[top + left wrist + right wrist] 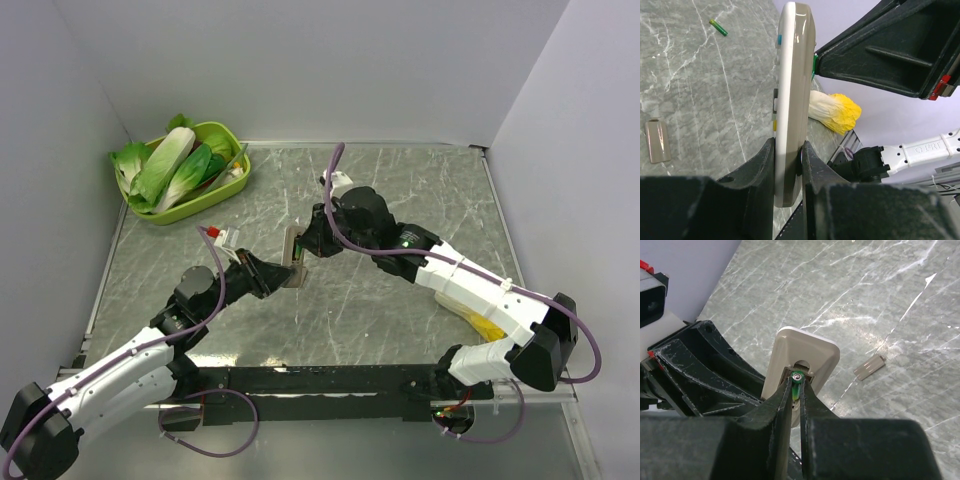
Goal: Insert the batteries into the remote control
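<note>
My left gripper [788, 150] is shut on the lower end of the remote control [792, 90], holding it edge-on above the table. The remote's grey-brown back [805, 357] faces my right gripper [796, 382], and its battery compartment is open. The right gripper is shut on a green battery [798, 381], whose tip sits at the mouth of that compartment. A second green battery [718, 27] lies loose on the marble table. From above, both grippers meet at the remote [293, 258] in the middle of the table.
The grey battery cover [870, 369] lies on the table beside the remote. A green basket [205, 207] of leafy vegetables stands at the back left. A yellow-white vegetable [832, 110] lies near the right arm's base. Grey walls enclose the table.
</note>
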Controlling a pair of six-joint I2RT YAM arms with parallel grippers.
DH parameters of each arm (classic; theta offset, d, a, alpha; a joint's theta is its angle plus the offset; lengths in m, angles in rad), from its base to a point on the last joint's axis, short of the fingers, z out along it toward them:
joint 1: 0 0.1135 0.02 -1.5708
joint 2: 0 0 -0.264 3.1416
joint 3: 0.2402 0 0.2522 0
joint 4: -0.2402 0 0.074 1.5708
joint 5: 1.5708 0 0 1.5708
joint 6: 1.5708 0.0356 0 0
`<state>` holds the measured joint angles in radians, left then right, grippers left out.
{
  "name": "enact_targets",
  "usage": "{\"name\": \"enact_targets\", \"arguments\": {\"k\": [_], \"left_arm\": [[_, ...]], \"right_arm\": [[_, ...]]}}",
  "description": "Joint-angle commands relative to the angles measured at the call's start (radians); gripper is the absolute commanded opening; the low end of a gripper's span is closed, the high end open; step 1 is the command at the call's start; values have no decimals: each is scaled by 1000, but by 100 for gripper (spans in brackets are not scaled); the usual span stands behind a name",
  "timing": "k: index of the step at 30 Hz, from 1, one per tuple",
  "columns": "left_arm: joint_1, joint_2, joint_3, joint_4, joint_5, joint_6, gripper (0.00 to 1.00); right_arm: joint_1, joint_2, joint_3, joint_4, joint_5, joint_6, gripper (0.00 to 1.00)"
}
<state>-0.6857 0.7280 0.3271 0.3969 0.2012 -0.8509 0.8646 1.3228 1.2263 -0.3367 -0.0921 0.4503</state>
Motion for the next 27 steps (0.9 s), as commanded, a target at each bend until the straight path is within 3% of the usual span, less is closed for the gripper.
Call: {"name": "enact_targets", "arguments": {"k": [1, 10, 16, 27], "left_arm": [[3, -25, 33, 59, -16, 9, 1], [3, -18, 35, 63, -13, 7, 1], [3, -6, 43, 65, 6, 10, 1], [5, -9, 41, 56, 7, 1, 1]], "right_arm": [[16, -7, 18, 22, 29, -22, 0], [14, -13, 12, -39, 91, 14, 8], [16, -13, 19, -21, 78, 5, 20], [14, -98, 29, 56, -4, -159, 41]]}}
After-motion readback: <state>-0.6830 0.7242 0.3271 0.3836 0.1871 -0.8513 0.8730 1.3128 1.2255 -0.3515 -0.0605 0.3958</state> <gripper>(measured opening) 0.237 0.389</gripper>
